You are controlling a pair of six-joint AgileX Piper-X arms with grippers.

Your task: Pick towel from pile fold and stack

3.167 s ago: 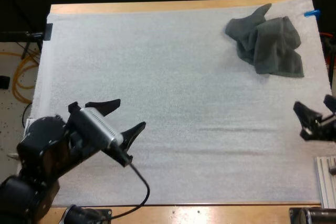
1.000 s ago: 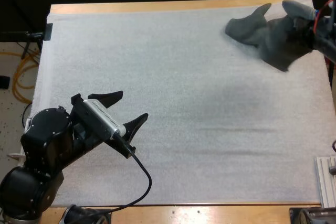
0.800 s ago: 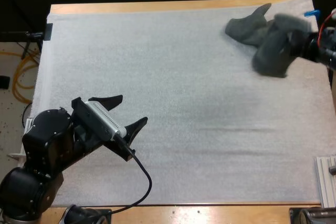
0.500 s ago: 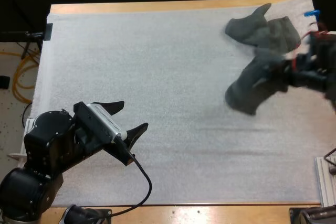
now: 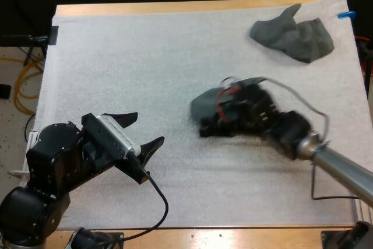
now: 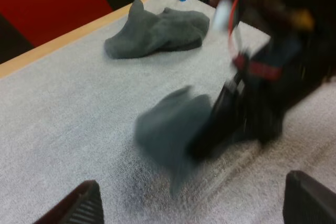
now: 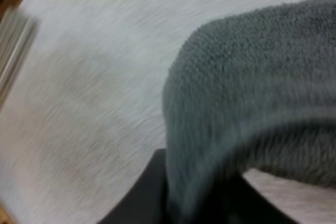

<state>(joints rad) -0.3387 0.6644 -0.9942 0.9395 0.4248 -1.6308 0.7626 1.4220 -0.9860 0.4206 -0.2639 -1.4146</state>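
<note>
1. One towel (image 5: 205, 103) hangs from the right gripper (image 5: 217, 119), well apart from the pile (image 5: 294, 38), nearer me and to its left.
2. Right fingers are clenched on that towel, and the cloth bunches over them.
3. Left gripper (image 5: 144, 127) hovers much farther from the pile than the right one, off to the pile's left, with its fingers spread wide and nothing between them.
4. The pile is a crumpled grey-green heap lying on the mat (image 5: 145, 56).
</note>
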